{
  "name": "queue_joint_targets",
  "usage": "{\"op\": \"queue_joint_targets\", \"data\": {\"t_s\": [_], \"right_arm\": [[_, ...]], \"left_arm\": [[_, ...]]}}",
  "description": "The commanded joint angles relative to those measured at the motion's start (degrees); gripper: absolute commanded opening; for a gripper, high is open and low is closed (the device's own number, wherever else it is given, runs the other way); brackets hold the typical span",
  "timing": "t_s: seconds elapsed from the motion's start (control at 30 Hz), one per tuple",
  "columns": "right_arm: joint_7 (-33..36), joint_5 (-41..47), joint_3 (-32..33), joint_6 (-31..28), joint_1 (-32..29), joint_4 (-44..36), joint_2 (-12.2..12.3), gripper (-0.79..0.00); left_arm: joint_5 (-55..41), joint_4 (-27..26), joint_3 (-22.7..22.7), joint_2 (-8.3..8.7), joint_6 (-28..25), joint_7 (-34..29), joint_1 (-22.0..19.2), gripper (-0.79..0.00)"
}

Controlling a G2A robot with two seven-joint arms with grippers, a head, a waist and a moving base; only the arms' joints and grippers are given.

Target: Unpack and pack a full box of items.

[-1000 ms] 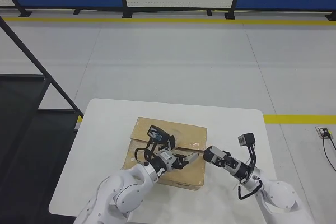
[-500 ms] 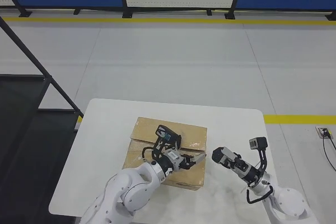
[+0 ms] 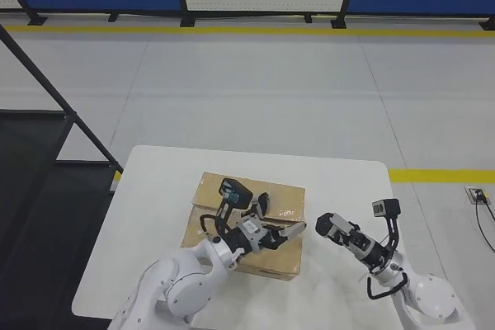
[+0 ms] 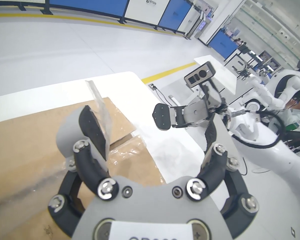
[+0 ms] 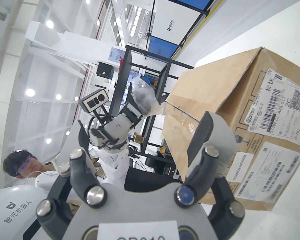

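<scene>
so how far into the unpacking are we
Early. Done: a strip of clear tape is partly peeled up off the seam of the cardboard box. In hand: that strip clings to one pad of the open left claw; the open right claw sits beside the box over the table. Left: the flaps look closed and nothing is out, so opening, unpacking and repacking all remain.

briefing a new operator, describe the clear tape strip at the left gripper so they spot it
On the white table sits a brown cardboard box; the left gripper hovers open over its top. The tape strip clings to one black finger pad and sticks up free, unlike the tape lying flat on the box.
</scene>
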Motion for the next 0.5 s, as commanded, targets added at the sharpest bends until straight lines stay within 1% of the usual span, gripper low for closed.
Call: {"op": "queue_joint_targets", "data": {"t_s": [0.0,0.07,0.13,0.23,0.33,0.4,0.47], "right_arm": [[0.0,-0.2,-0.2,0.3,0.4,-0.4,0.0,0.000],[-0.1,-0.5,-0.3,0.4,0.8,-0.9,0.1,0.000],[0.0,-1.1,-0.2,0.7,1.1,-1.5,0.2,0.000],[-0.2,-1.8,-0.3,1.4,1.6,-2.7,0.3,0.000],[0.0,-2.4,-1.0,2.3,2.5,-3.3,0.3,0.000],[0.1,-2.8,-1.6,2.8,3.2,-3.4,0.3,0.000],[0.2,-3.0,-2.4,3.1,4.0,-3.2,0.2,0.000]], "left_arm": [[-3.3,-3.2,-3.1,0.25,0.1,0.5,1.2,0.000],[-8.4,-6.5,-7.1,0.55,0.3,0.7,2.7,0.000],[-14.0,-9.7,-12.4,0.99,0.3,0.2,4.6,0.000],[-23.6,-13.1,-21.2,1.84,-0.8,-4.5,7.2,0.000],[-29.3,-14.3,-28.5,2.48,-1.6,-7.2,9.6,0.000],[-32.5,-14.3,-31.6,2.73,-1.8,-8.3,10.7,0.000],[-33.2,-13.8,-34.0,2.92,-2.0,-8.0,11.4,0.000]]}}
